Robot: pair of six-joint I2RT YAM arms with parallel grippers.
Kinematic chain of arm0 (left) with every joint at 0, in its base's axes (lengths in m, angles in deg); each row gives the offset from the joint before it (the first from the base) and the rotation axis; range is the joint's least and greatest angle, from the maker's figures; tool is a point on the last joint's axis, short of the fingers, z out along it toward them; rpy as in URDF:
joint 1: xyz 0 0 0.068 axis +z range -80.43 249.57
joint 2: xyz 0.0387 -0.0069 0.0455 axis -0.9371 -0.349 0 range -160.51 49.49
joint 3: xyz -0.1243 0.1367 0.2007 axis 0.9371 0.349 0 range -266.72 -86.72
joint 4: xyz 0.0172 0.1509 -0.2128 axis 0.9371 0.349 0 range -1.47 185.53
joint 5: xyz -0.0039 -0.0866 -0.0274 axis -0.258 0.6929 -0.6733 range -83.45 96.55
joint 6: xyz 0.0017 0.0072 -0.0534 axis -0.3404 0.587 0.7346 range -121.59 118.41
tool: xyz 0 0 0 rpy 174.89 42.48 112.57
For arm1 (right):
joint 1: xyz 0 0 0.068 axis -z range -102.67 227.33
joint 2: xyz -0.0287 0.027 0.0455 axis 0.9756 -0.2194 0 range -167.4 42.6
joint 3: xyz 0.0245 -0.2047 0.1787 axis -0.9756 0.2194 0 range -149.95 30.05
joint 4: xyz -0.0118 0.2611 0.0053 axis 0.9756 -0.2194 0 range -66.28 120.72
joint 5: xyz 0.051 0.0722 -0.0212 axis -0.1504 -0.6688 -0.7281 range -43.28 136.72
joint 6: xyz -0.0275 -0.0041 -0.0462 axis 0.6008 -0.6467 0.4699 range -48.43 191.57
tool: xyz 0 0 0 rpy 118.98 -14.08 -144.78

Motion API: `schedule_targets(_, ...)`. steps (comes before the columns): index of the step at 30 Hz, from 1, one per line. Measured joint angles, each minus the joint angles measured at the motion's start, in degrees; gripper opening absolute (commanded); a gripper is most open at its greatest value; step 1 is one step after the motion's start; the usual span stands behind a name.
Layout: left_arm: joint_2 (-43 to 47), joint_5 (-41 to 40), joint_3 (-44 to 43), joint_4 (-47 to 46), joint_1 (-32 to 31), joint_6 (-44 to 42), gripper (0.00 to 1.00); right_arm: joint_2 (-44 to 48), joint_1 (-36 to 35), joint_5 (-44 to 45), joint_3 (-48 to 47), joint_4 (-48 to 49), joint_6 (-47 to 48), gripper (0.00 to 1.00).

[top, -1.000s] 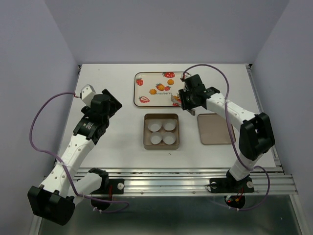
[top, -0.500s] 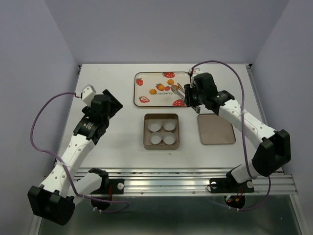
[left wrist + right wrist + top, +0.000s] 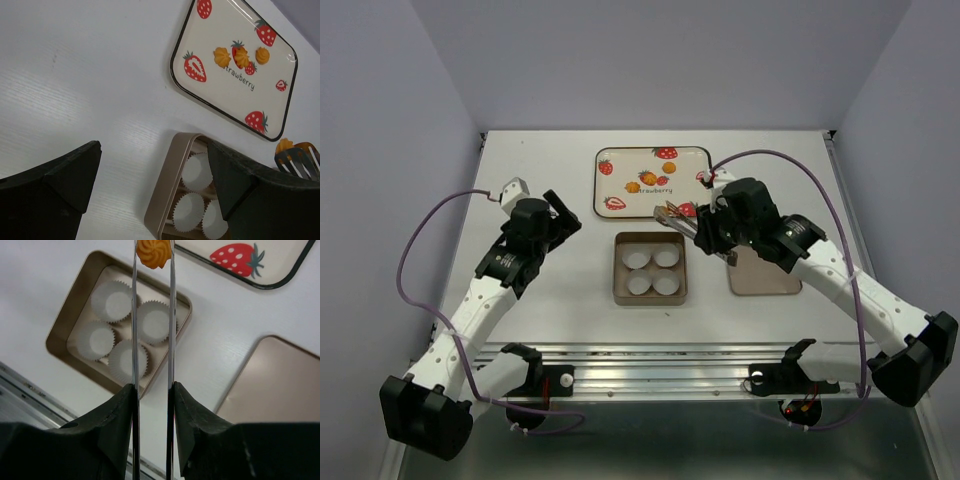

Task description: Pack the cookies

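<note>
The tin [image 3: 650,268] sat open-topped at the centre of the table [image 3: 570,300]. Its four paper cups [image 3: 114,301] lay exposed from above, and its raised walls were the only barrier around them. The right gripper [image 3: 702,236], closed on tongs that held a cookie [image 3: 153,252], hung over the narrow strip of bare table between the tin and the tray [image 3: 688,168], taking up that gap. The right arm [image 3: 825,272] crossed above the flat lid [image 3: 765,275], which lay apart to the tin's right. Left of the tin, a wide bare stretch ran to the left gripper [image 3: 560,211], its jaws spread.
</note>
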Motion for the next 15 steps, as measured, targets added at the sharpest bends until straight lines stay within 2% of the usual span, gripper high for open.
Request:
schedule_targets(7, -0.04, 4.57, 0.48, -0.94, -1.31, -0.9, 0.99, 3.19, -1.84, -4.72, 3.17, -4.2, 0.04, 0.32)
schedule_targets(15, -0.04, 6.71, 0.48, -1.14, -1.79, -1.6, 0.99, 2.8, -4.24, -5.09, 3.85, -6.64, -0.02, 0.32)
